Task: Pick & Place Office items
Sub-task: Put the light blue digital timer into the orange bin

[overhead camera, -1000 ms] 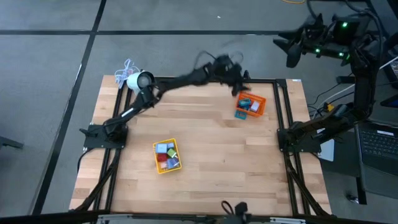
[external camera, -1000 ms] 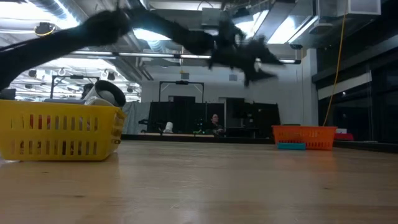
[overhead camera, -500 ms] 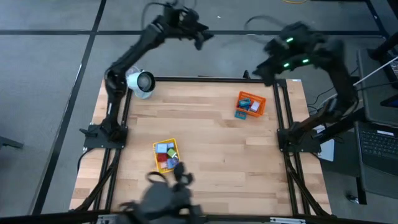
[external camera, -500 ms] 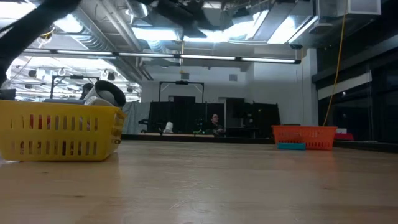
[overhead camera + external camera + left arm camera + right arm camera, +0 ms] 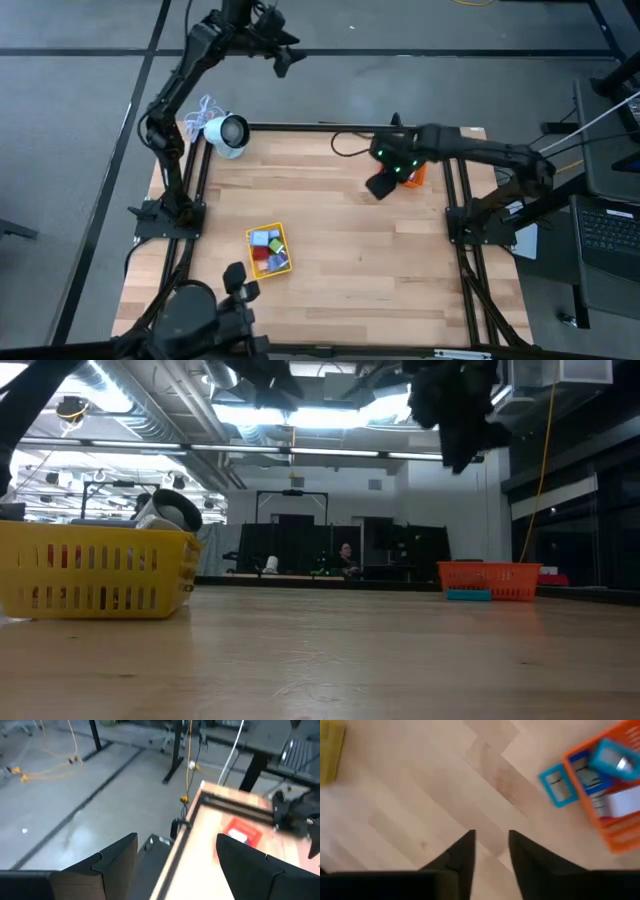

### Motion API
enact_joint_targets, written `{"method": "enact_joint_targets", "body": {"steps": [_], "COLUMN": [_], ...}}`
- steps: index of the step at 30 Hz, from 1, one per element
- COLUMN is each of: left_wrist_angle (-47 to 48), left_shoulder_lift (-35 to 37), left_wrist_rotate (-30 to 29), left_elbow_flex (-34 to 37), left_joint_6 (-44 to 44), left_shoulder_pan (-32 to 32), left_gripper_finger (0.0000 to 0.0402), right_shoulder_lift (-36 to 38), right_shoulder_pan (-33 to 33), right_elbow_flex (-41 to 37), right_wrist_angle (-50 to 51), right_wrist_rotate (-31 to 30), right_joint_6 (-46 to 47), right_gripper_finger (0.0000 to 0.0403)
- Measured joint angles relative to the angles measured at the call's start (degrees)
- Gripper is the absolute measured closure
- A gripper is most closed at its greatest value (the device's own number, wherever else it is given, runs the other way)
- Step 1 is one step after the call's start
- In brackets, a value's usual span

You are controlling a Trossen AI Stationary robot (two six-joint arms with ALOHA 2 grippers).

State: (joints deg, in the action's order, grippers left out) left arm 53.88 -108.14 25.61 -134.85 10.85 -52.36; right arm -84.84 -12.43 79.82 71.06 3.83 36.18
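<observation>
swinging down since a moment ago, the right end effector [image 5: 381,186] is now hovering, fingers slightly apart and empty, beside the orange plastic tray [image 5: 615,827]; a flat light-blue block [image 5: 556,785] is lying against it. left end effector [image 5: 282,62], released, is raised off the worktop [image 5: 340,250].

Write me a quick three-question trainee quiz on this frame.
1. True or false: the right pincer grips a blue piece.
2. The blue piece on the table lies beside: A) the yellow tray, B) the orange tray?
3. Which pincer hangs out beyond the table edge?
Key: 1 false, it is empty; 2 B; 3 the left pincer.
</observation>
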Motion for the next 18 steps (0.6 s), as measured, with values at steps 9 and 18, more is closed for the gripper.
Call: {"method": "enact_joint_targets", "body": {"steps": [9, 18], "left_wrist_angle": [2.24, 1.41], "left_shoulder_lift": [-0.2, -0.15], "left_wrist_rotate": [0.13, -0.28], "left_elbow_flex": [1.44, 1.43], "left_joint_6": [1.82, 1.51], "left_shoulder_pan": [1.03, 1.66], "left_gripper_finger": [0.0137, 0.0137], "right_shoulder_lift": [0.07, 0.11], "right_shoulder_pan": [4.83, 5.57], "right_elbow_flex": [-11.93, -23.67], "right_wrist_angle": [-12.27, -19.64], "right_wrist_rotate": [-4.52, -8.58], "right_joint_6": [25.81, 39.52], "right_gripper_finger": [0.039, 0.04]}}
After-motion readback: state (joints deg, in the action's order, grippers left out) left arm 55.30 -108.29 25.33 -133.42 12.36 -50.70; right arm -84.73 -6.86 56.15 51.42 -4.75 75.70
